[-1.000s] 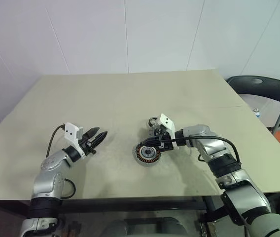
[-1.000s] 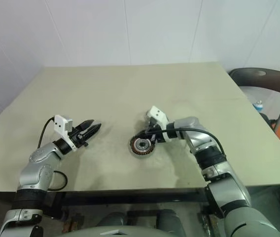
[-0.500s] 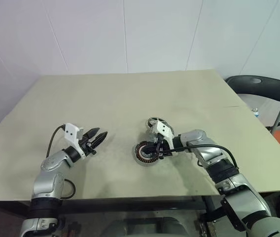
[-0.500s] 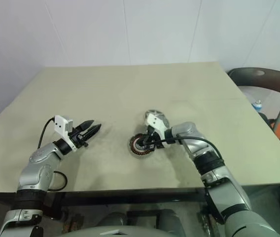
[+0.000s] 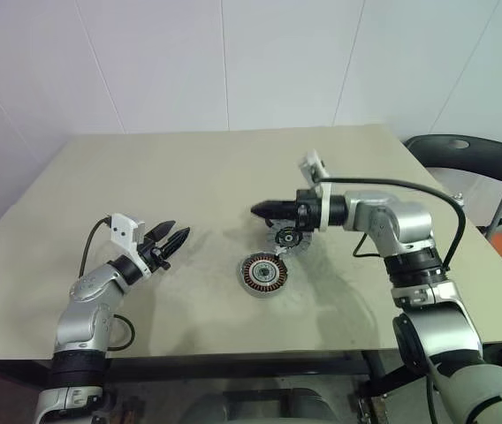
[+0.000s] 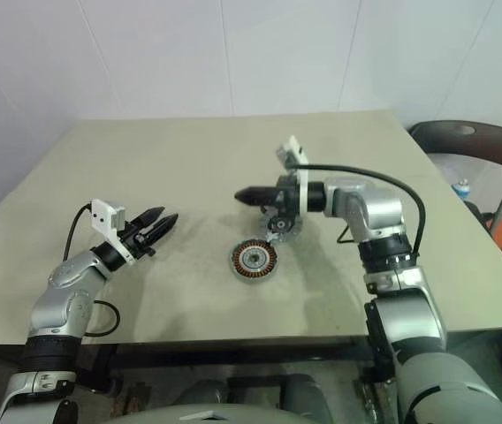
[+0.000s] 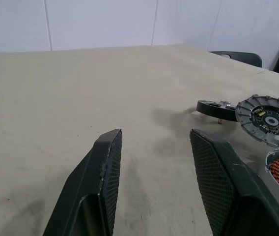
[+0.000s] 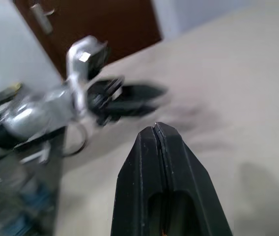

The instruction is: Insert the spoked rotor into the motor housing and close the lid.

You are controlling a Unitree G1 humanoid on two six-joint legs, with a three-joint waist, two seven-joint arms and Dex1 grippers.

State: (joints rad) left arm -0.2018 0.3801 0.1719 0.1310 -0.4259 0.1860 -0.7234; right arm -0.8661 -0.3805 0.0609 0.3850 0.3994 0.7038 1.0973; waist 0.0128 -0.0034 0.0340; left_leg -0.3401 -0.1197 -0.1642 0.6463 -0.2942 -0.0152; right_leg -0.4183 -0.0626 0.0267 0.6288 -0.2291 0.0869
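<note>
The round silver metal lid with its black middle sits on the tan bench [image 5: 189,177], leaning up a little on one side. It is just behind the round dark motor housing [image 5: 262,273], which has a ring of copper wire around a pale middle and lies flat. The two are almost touching. The dark spoked rotor [image 7: 213,108] lies on the bench behind the lid.

The right gripper [image 5: 258,210] hangs in the air above the lid, pointing across toward the robot's left. Its fingers [image 8: 160,147] are pressed tight together and hold nothing. The left gripper [image 5: 178,237] floats low over the bench, well apart from the parts. Its fingers [image 7: 105,162] are spread apart, with nothing between them.

The rotor is not in the housing yet.

The rotor looks hard and stiff, and probably a bit heavy for its size. The metal looks smooth, so it may slip. A good place to hold it is across the outer rim, or by a spoke. It may also snap hard into the housing if there are magnets inside, so it should go down slowly and flat.
</note>
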